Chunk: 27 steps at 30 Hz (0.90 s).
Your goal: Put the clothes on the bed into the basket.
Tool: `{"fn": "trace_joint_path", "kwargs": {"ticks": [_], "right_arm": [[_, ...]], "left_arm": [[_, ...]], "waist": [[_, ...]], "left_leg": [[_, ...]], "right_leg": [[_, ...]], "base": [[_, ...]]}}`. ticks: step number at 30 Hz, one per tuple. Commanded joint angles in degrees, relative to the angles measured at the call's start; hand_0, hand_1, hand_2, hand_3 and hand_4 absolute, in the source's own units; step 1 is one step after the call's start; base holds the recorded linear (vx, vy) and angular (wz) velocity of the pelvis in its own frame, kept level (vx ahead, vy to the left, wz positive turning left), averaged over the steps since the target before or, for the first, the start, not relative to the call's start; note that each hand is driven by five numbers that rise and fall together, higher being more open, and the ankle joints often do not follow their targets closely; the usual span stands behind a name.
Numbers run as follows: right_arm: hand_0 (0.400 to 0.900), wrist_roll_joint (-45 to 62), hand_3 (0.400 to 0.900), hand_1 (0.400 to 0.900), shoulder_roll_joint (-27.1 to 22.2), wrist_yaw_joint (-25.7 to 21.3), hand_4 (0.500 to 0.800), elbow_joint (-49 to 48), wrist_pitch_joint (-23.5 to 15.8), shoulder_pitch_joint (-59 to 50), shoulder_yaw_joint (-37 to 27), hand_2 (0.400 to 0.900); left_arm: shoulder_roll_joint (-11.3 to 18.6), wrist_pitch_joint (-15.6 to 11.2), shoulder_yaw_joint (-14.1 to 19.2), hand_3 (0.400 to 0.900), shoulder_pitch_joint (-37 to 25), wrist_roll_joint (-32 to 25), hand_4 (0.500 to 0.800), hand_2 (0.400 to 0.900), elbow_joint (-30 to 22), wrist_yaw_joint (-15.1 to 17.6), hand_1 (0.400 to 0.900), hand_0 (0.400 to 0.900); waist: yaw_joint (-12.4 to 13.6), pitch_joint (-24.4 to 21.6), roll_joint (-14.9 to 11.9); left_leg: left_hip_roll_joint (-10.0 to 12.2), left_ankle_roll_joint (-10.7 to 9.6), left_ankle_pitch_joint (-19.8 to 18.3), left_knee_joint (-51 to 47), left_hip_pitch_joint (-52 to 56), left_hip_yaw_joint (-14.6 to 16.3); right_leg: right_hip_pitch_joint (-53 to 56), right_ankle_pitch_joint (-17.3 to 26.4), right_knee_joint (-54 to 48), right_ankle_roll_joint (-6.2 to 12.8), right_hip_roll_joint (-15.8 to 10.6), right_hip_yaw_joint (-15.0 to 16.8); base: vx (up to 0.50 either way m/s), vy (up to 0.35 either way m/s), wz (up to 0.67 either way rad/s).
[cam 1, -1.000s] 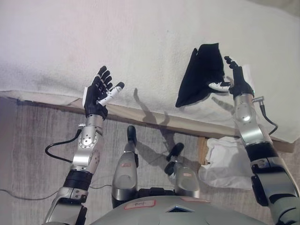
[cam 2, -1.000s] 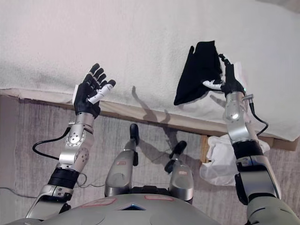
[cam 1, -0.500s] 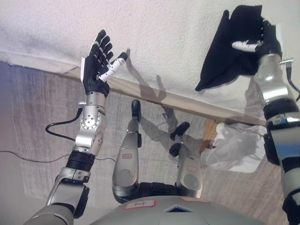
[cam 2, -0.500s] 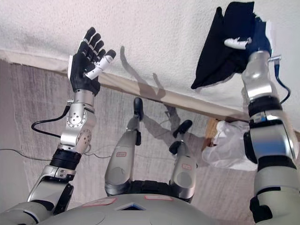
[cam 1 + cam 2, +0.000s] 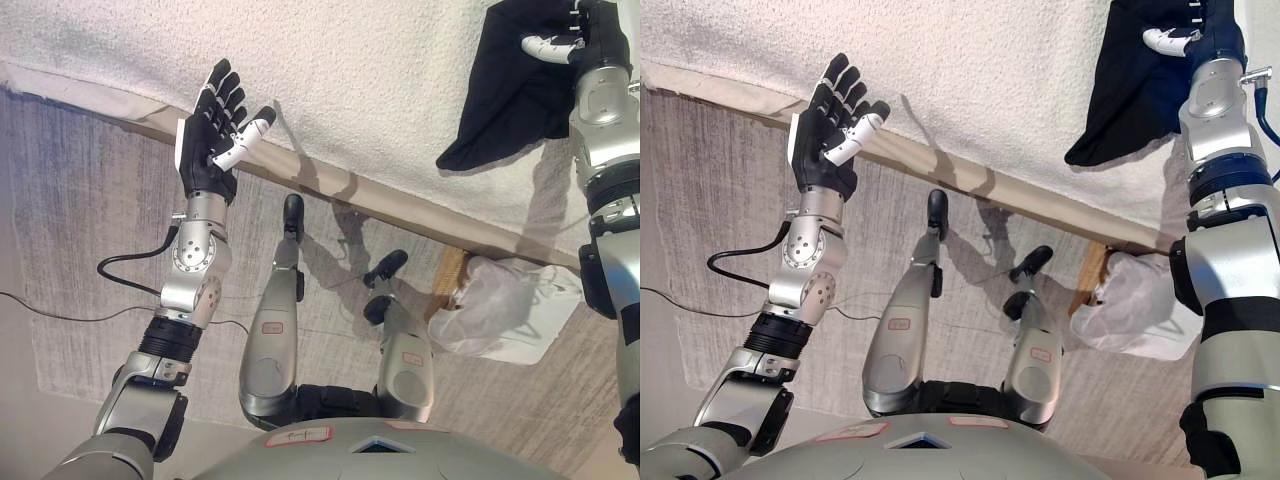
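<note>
A black garment [image 5: 512, 92] lies under my right hand [image 5: 590, 30] at the top right, on the white bed [image 5: 380, 80]. The hand's fingers and thumb are starting to close at the cloth. The garment extends down to the left of the wrist. My left hand [image 5: 215, 135] is open with fingers spread, raised near the bed's front edge at the left, holding nothing. A basket lined with a white bag [image 5: 505, 310] stands on the floor at the lower right, below the garment.
The bed's wooden front rail [image 5: 400, 205] runs diagonally across the view. A grey rug [image 5: 90, 230] covers the floor in front of it.
The camera has shifted, so the bed sits higher and more slanted. My right hand has moved down to the black garment at the top right. My left hand stays open.
</note>
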Motion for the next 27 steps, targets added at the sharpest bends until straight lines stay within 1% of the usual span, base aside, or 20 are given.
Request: {"fn": "trace_joint_path", "kwargs": {"ticks": [1,6,11,17,21,25,27], "right_arm": [[0.4,1.6,0.4,0.4,-4.49,-0.99,0.5,-2.96,-3.61,-6.31,3.92,0.4],[0.4,1.12,0.4,0.4,-3.98,-2.69,0.5,-8.75,-4.1,-2.8,1.18,0.4],[0.4,-0.71,0.4,0.4,-3.71,-4.66,0.5,-19.34,-4.82,5.32,-4.63,0.4],[0.4,-3.41,0.4,0.4,-2.7,-5.2,0.5,-31.4,-4.67,19.27,-13.82,0.4],[0.4,-4.88,0.4,0.4,-1.19,-5.04,0.5,-38.52,-4.92,29.58,-20.34,0.4],[0.4,-6.64,0.4,0.4,0.02,-4.41,0.5,-42.56,-4.43,38.36,-25.54,0.4],[0.4,-7.46,0.4,0.4,0.02,-4.04,0.5,-44.06,-4.1,42.57,-28.46,0.4]], "left_arm": [[1.04,-5.03,1.56,0.9,-1.78,-0.14,0.8,0.9,-6.57,-0.09,0.9,0.9],[0.79,-4.99,2.32,0.9,-0.67,-0.14,0.8,0.9,-6.54,-0.02,0.9,0.9],[0.12,-4.55,3.73,0.9,1.11,0.58,0.8,0.9,-5.96,0.06,0.9,0.9],[0.11,-3.24,4.6,0.9,3.86,1.26,0.8,0.9,-5.76,-1.18,0.9,0.9],[-0.08,-2.22,5.17,0.9,5.87,2.23,0.8,0.9,-6.05,-2.46,0.9,0.9],[-0.04,-1.11,6.04,0.9,8.33,2.89,0.8,0.9,-6.17,-3.83,0.9,0.9],[-0.38,-0.64,6.79,0.9,10.15,3.15,0.8,0.9,-6.51,-4.79,0.9,0.9]], "waist": [[0.64,-0.27,-2.44],[-0.07,-1.25,-2.38],[-1.3,-3.16,-2.0],[-2.8,-7.19,-2.14],[-4.37,-10.59,-2.15],[-5.59,-13.57,-2.17],[-6.29,-15.09,-2.31]], "left_leg": [[3.28,-4.06,-11.1,2.69,7.79,3.84],[3.23,-4.18,-10.86,1.45,10.18,4.33],[3.19,-4.11,-11.09,0.66,13.23,4.77],[2.74,-3.64,-11.57,-0.92,18.09,5.36],[2.13,-3.25,-12.08,-2.26,21.81,6.5],[1.58,-2.77,-12.8,-3.01,24.77,7.62],[1.38,-2.54,-13.31,-3.39,26.45,8.65]], "right_leg": [[1.34,1.45,1.75,1.59,-0.49,1.56],[3.2,1.81,0.8,1.72,-0.34,1.6],[6.2,2.04,-0.02,1.98,-0.45,1.6],[11.34,3.1,-1.83,2.84,-1.08,1.11],[14.88,4.28,-3.59,3.7,-1.74,1.1],[17.08,5.16,-5.06,4.25,-2.01,2.04],[18.25,5.51,-5.79,4.51,-2.0,2.73]], "base": [[0.0,0.0,0.0],[0.01,0.008,-0.03],[0.03,0.016,-0.04],[0.05,0.019,-0.04],[0.06,0.044,-0.12],[0.02,0.057,-0.24],[0.03,0.049,-0.32]]}}
